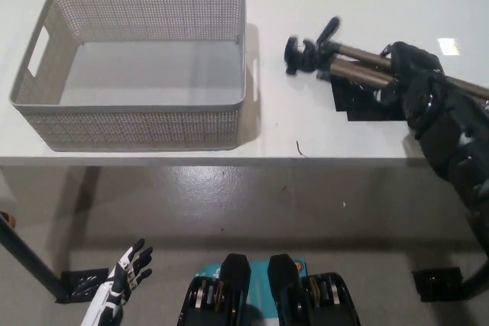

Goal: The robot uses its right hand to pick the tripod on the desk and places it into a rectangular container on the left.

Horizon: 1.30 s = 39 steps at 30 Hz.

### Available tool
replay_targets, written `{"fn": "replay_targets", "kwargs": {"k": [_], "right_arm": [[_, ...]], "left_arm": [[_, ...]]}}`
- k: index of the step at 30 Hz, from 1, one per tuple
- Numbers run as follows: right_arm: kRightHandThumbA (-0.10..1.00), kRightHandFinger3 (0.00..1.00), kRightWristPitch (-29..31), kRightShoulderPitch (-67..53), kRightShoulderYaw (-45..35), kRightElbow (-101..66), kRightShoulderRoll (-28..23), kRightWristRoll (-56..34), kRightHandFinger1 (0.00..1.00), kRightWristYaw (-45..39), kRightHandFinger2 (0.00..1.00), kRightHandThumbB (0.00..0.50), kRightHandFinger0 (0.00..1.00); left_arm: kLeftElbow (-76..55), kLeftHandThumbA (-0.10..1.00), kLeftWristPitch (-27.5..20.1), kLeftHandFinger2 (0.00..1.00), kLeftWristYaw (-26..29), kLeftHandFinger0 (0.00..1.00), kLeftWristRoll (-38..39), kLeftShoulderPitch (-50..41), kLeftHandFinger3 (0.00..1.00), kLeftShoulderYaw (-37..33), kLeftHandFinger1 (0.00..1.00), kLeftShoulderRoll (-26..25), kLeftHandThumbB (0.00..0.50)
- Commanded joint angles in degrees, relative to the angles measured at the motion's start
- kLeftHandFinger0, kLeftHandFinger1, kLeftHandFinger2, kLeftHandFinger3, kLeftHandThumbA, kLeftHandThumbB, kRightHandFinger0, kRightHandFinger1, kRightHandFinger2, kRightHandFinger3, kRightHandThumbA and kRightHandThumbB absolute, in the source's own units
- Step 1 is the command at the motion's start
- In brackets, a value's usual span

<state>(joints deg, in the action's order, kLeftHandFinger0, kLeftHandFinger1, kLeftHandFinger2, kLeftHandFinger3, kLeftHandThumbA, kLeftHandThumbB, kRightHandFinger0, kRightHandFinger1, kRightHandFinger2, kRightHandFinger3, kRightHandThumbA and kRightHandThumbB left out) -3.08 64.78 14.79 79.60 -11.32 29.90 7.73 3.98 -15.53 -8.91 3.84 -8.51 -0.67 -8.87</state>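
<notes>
The tripod (348, 62) is black with bronze legs folded together. It lies across the right part of the white desk (306, 135), its head (304, 51) pointing left toward the basket. My black right hand (409, 78) is shut on the legs near their middle, and the head end looks slightly blurred and raised beside a flat black patch on the desk. The grey perforated rectangular basket (137, 129) stands on the left of the desk with nothing in it. My white left hand (124, 279) hangs low at the lower left, below the desk, fingers apart.
The desk's front edge (229, 161) runs across the middle of the view, with grey floor below. A small dark mark (300, 147) sits near that edge. Black foot plates (80, 282) (438, 280) rest on the floor.
</notes>
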Motion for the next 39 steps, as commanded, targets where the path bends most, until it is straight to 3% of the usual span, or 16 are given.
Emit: {"fn": "replay_targets", "kwargs": {"k": [1,3,9,15,25,26,27,28,30,32,34,35,39], "right_arm": [[-0.10,0.84,6.9,-2.6,-6.7,1.4,0.8,-9.1,0.39,4.6,0.80,0.147,0.00],[-0.10,0.79,7.5,-2.2,-8.2,1.5,0.8,-9.0,0.40,4.5,0.80,0.146,0.00],[-0.10,0.81,9.2,-1.4,-10.4,1.6,0.6,-8.8,0.48,5.3,0.87,0.152,0.01],[-0.10,0.75,10.2,-2.0,-12.5,1.7,0.4,-10.1,0.46,5.7,0.82,0.161,0.00],[-0.10,0.81,13.0,3.0,-20.7,-0.8,0.1,-15.7,0.46,2.9,0.83,0.157,0.00],[-0.03,0.79,13.1,3.0,-21.0,-0.8,0.2,-15.5,0.47,2.8,0.81,0.131,0.00],[-0.10,0.81,13.4,4.4,-22.6,-1.6,0.1,-17.1,0.53,1.6,0.84,0.162,0.05],[-0.10,0.82,13.2,4.9,-23.0,-1.8,0.2,-17.2,0.53,1.8,0.84,0.161,0.07],[-0.10,0.80,15.1,6.7,-25.0,-3.2,0.2,-19.2,0.44,-0.2,0.78,0.151,0.00],[-0.10,0.73,14.8,8.0,-26.3,-4.4,0.4,-20.3,0.36,-0.5,0.71,0.150,0.00],[-0.10,0.77,14.5,9.2,-27.9,-5.7,0.5,-22.1,0.41,-1.6,0.80,0.157,0.02],[-0.10,0.74,14.3,10.0,-27.5,-6.3,0.4,-21.7,0.40,-1.4,0.77,0.161,0.00],[-0.10,0.77,13.6,10.7,-26.7,-9.6,0.6,-22.0,0.46,-1.5,0.80,0.140,0.08]], "left_arm": [[-1.0,1.00,-2.7,1.00,-1.3,1.00,1.0,0.2,1.00,0.1,1.00,-1.0,0.240],[-1.4,1.00,-1.9,1.00,-1.2,1.00,1.4,0.0,1.00,0.2,1.00,-0.8,0.245],[-1.9,1.00,-1.1,1.00,-1.2,1.00,1.0,0.4,1.00,0.4,1.00,-0.9,0.223],[-0.8,1.00,-2.7,1.00,-1.8,1.00,1.3,0.3,1.00,0.6,1.00,-1.2,0.208],[-0.6,1.00,-2.4,1.00,-1.7,1.00,1.5,-0.7,1.00,1.1,1.00,-1.0,0.236],[-0.6,1.00,-2.5,1.00,-1.8,1.00,1.5,-0.8,1.00,1.1,1.00,-1.0,0.235],[-0.5,1.00,-2.6,1.00,-1.7,1.00,1.3,-1.0,1.00,1.0,1.00,-0.9,0.230],[-0.4,1.00,-2.8,1.00,-1.7,1.00,1.4,-1.1,1.00,1.1,1.00,-0.9,0.229],[-0.1,1.00,-3.3,1.00,-1.6,1.00,0.7,-1.4,1.00,1.0,1.00,-1.1,0.216],[-0.4,1.00,-2.8,1.00,-1.6,1.00,0.9,-1.9,1.00,1.0,1.00,-1.0,0.211],[-0.5,1.00,-2.3,1.00,-1.6,1.00,0.7,-2.2,1.00,0.9,1.00,-0.8,0.209],[-0.6,1.00,-2.1,1.00,-1.6,1.00,0.6,-2.2,1.00,0.8,1.00,-0.8,0.205],[0.2,1.00,-3.4,1.00,-1.6,1.00,0.2,-3.1,1.00,0.5,1.00,-0.7,0.205]]}}
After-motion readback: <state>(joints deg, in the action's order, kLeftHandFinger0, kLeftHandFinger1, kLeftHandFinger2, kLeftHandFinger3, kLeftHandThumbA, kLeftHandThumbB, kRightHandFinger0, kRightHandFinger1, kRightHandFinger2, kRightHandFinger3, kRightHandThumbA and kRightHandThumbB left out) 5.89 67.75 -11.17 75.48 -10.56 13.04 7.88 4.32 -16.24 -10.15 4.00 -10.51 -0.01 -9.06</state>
